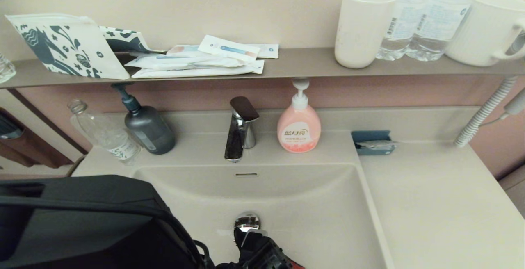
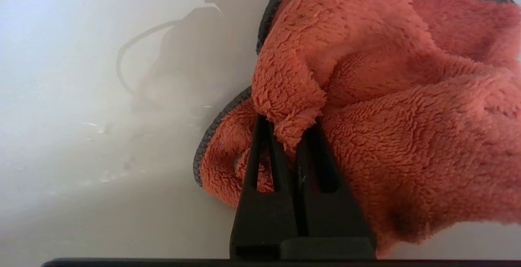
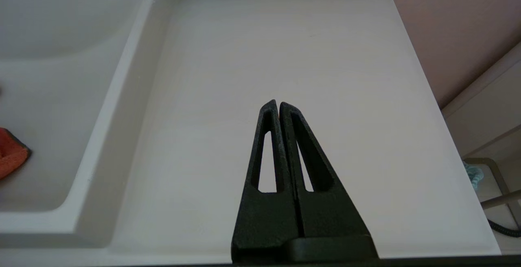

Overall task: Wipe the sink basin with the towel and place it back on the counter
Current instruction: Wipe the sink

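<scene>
the left gripper (image 2: 290, 126) is pinching a fold of the towel (image 2: 386, 108), which is lying bunched on the floor of the sink basin (image 1: 311, 203) near the drain plug (image 1: 247, 222). the right gripper (image 3: 279, 106) is hovering over the counter (image 3: 285, 55), right of the basin, fingers pressed together and holding nothing.

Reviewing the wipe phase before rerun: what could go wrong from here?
1. The left gripper pinches only a small fold of the towel; drag on the sink basin could pull it free.
2. The drain plug sits close ahead; the cloth may snag there.
3. Water beads remain beside the towel, so coverage may be incomplete.
</scene>
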Robot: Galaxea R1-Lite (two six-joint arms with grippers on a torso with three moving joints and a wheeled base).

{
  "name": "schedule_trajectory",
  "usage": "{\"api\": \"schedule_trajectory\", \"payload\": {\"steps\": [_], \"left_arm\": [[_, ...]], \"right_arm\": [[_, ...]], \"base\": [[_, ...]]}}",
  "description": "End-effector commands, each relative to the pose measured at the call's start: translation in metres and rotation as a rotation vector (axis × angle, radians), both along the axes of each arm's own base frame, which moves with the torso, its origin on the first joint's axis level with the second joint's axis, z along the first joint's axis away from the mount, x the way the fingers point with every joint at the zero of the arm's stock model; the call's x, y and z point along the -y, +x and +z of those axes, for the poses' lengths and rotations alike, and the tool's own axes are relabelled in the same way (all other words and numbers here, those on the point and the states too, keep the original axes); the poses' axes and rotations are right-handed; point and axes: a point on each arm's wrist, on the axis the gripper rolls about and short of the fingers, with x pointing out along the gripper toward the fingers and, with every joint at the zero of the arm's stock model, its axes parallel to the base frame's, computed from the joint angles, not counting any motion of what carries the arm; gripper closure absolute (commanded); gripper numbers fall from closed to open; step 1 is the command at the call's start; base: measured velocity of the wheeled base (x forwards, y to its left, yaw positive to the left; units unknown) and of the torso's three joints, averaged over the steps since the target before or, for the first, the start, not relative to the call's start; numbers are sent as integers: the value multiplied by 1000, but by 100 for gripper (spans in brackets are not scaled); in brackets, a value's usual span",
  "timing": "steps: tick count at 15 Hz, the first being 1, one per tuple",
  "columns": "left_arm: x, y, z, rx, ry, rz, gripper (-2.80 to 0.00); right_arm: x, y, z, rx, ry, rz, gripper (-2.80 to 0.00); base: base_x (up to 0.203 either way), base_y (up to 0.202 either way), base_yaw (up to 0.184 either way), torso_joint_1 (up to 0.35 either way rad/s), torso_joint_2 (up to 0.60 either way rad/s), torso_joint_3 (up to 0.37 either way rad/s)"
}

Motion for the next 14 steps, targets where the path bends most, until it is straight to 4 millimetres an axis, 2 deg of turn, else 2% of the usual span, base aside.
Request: {"api": "schedule_trajectory", "payload": {"steps": [1,8,14], "left_arm": [[-4,4,-1,-2,7,21,0],[-24,26,-3,-9,26,111,0],[-47,27,-9,-41,65,170,0]], "right_arm": [[0,0,0,0,0,1,0],[0,0,0,-1,0,2,0],[0,0,0,-1,0,1,0]], "base": [[0,0,0,0,0,0],[0,0,0,0,0,0],[0,0,0,0,0,0]]}}
